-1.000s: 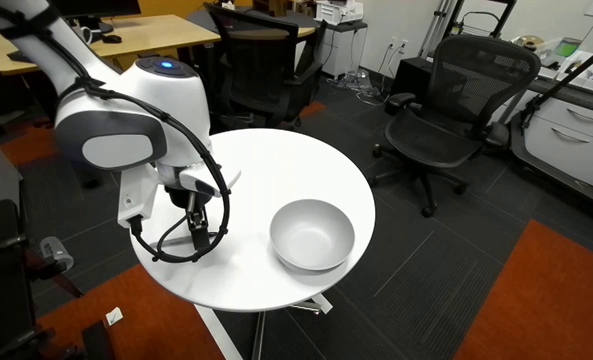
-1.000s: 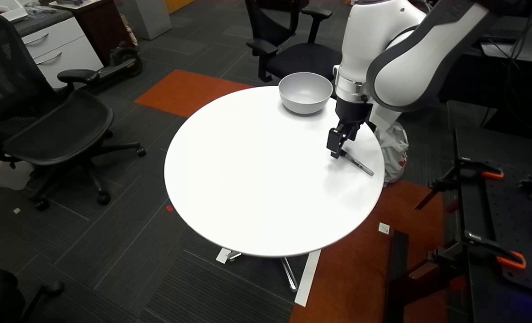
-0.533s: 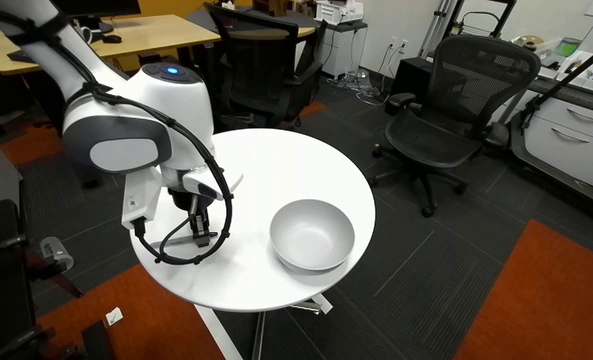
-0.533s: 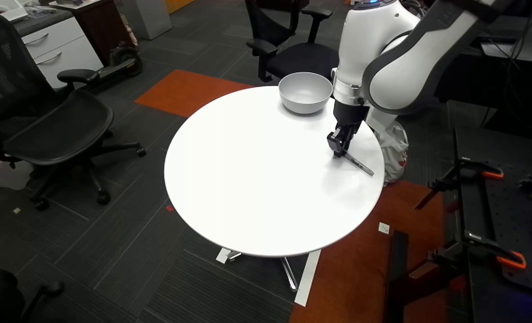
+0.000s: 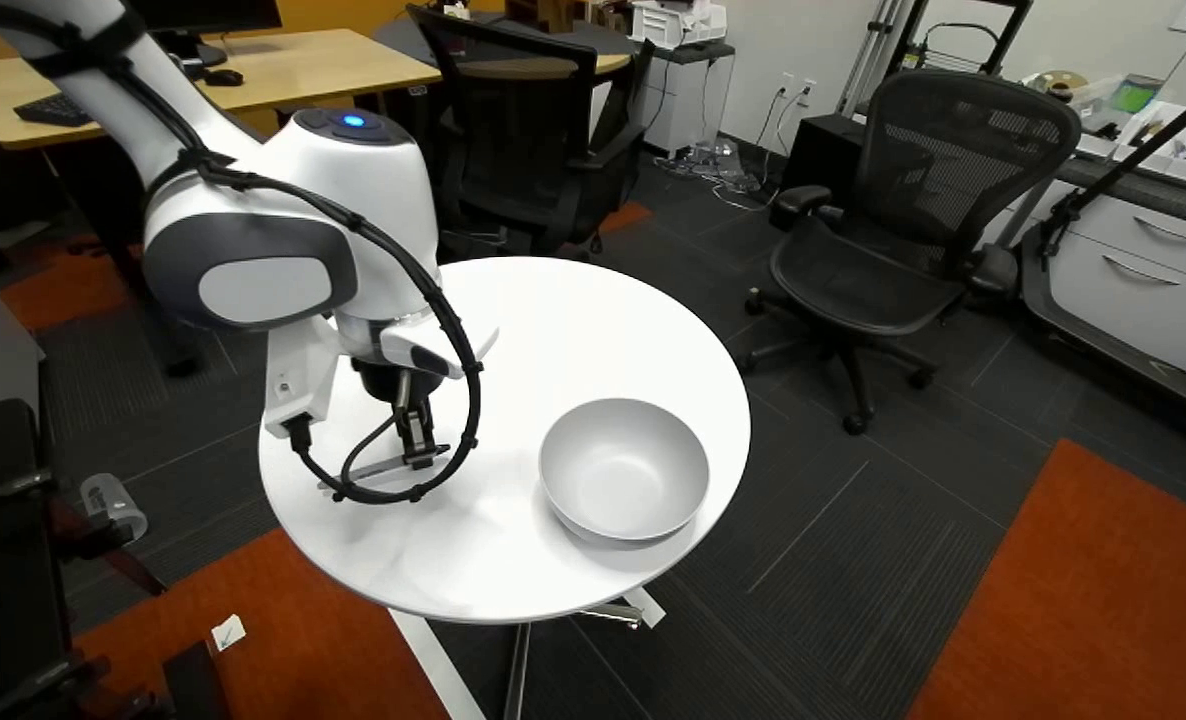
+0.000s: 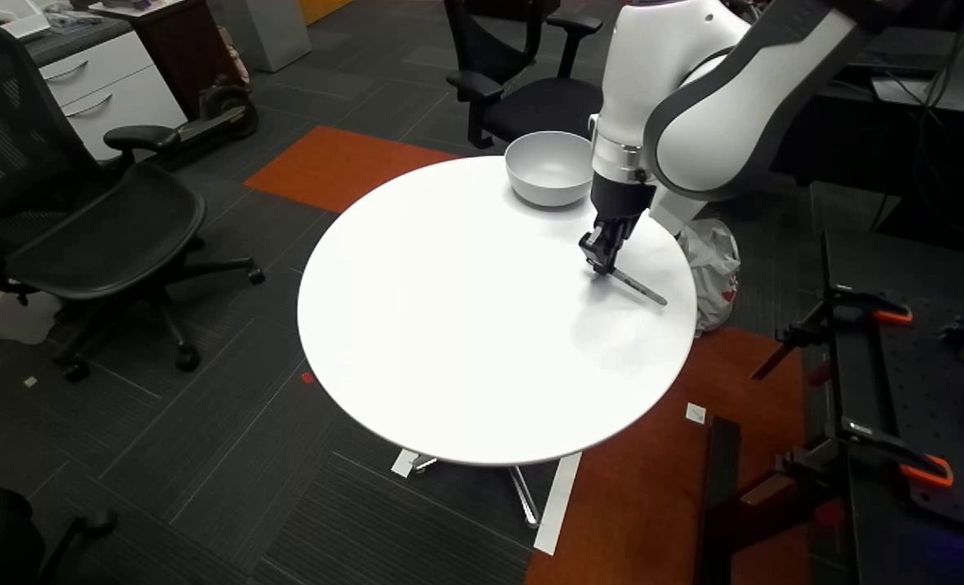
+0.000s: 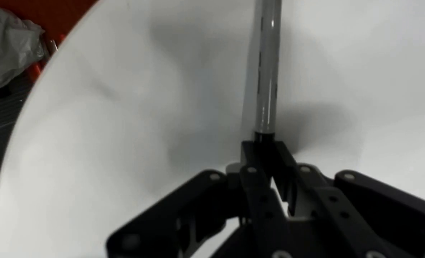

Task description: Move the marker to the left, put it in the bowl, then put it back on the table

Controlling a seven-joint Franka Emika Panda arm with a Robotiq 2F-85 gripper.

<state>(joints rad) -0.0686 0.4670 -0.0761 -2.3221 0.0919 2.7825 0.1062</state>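
Black fingers (image 7: 249, 154) of the Robotiq gripper (image 7: 264, 146) press together on the marker (image 7: 268, 71), pinching it by its black end, with the grey barrel jutting out past the tips. Compared with half a second ago, marker and gripper have shifted as one, in from the rim of the round white table (image 6: 449, 325) and towards the grey bowl (image 5: 624, 475). I take that to mean the grasp has held and the carry is just starting; whether the barrel has left the surface, I cannot tell. Going into the bowl and coming back out both look to lie ahead, and a hold so close to one end could let the barrel tilt or swing on the way.

Soft shadows lie around the barrel on the white surface in the wrist view. The bowl stands upright on the table near its rim, apart from the marker. Just past the table's edge shows a crumpled plastic bag (image 6: 708, 264). A black mesh office chair (image 5: 963, 150) stands on dark carpet (image 5: 833, 500) with orange patches (image 6: 344, 166); farther back is a pale wooden desk (image 5: 323, 65), and a black bench (image 6: 921, 382) carries an orange-handled clamp (image 6: 931, 471).
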